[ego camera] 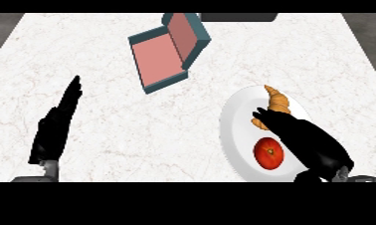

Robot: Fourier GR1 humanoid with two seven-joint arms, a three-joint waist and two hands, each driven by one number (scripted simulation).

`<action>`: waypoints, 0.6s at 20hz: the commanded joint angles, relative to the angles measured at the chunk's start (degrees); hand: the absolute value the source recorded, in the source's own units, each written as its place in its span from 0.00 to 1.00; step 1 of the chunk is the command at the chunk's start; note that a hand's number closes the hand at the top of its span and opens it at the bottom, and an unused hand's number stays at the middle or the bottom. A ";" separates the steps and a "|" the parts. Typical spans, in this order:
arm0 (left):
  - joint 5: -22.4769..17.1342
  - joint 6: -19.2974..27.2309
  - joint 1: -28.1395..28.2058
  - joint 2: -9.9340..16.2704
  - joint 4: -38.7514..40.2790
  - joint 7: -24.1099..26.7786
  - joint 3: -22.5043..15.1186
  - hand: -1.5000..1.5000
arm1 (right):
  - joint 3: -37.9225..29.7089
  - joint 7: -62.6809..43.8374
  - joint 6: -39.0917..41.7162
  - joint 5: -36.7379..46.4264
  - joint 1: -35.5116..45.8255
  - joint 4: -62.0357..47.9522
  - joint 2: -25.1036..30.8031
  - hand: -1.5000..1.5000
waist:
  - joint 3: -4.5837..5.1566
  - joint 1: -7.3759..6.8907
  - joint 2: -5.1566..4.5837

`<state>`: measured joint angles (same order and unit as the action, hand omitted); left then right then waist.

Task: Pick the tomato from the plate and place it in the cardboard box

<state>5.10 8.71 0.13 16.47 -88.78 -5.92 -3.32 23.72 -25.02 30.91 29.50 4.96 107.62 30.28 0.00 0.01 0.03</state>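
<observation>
The right hand lies over the white plate with its fingers stretched forward and close together, pinching nothing; their tips lie by the croissant at the plate's far side. The tomato sits free on the plate's near part, just beside the palm, close to the bench's near right corner. I judge it light, smooth and rounded, liable to roll and to bruise, so the fingers and thumb should close across its widest part. The box lies open, well apart toward the far edge. The left hand rests open by the near left corner.
</observation>
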 commanded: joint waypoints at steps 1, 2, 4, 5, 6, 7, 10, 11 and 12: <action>0.76 -1.99 3.44 -0.22 -5.28 -1.46 0.42 0.50 | 0.18 1.30 -0.19 4.93 -1.33 -1.57 -3.66 0.00 | -0.01 -0.17 0.02; 1.60 -0.01 -0.19 -2.24 4.42 4.57 1.68 0.50 | 1.80 2.49 -1.44 6.66 -2.25 -2.52 -4.10 0.00 | 0.00 0.03 -0.03; 2.71 -1.09 -1.13 -2.37 2.67 1.88 1.49 0.50 | -1.87 6.68 -0.33 6.78 -1.39 -5.48 -4.00 0.00 | -0.01 -0.04 -0.03; 0.99 -3.19 -3.07 -0.66 4.46 1.97 3.85 0.50 | -1.54 6.98 -1.27 7.68 -5.04 -1.53 -2.84 0.00 | -0.01 0.13 -0.01; 2.99 -1.74 0.31 -2.47 -0.65 -0.72 1.10 0.50 | -3.76 9.14 -0.73 7.37 -1.03 -7.55 -3.98 0.00 | -0.02 -0.14 -0.01; 2.39 -1.88 0.01 -2.87 -0.55 -0.04 2.37 0.50 | -2.51 2.46 2.66 6.65 -4.70 1.98 -5.44 0.00 | 0.00 0.04 0.03; 1.70 -4.28 2.67 -0.87 -1.61 1.68 4.19 0.50 | -3.62 0.41 5.85 5.72 1.01 -1.43 -9.29 0.00 | 0.01 -0.18 0.01; 4.59 -2.07 0.41 -3.38 -0.56 0.96 2.28 0.50 | -2.95 10.00 0.40 10.21 -3.42 -6.34 -6.16 0.00 | -0.01 -0.02 -0.01; 1.66 -4.45 0.03 -2.53 -0.67 0.08 4.21 0.50 | -2.77 7.14 1.80 9.55 -7.27 0.98 -5.79 0.00 | 0.00 0.13 0.03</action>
<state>7.54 5.95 0.55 14.27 -89.28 -5.46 -0.51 21.30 -19.48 32.41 37.40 2.24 104.77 24.18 0.00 -0.03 0.03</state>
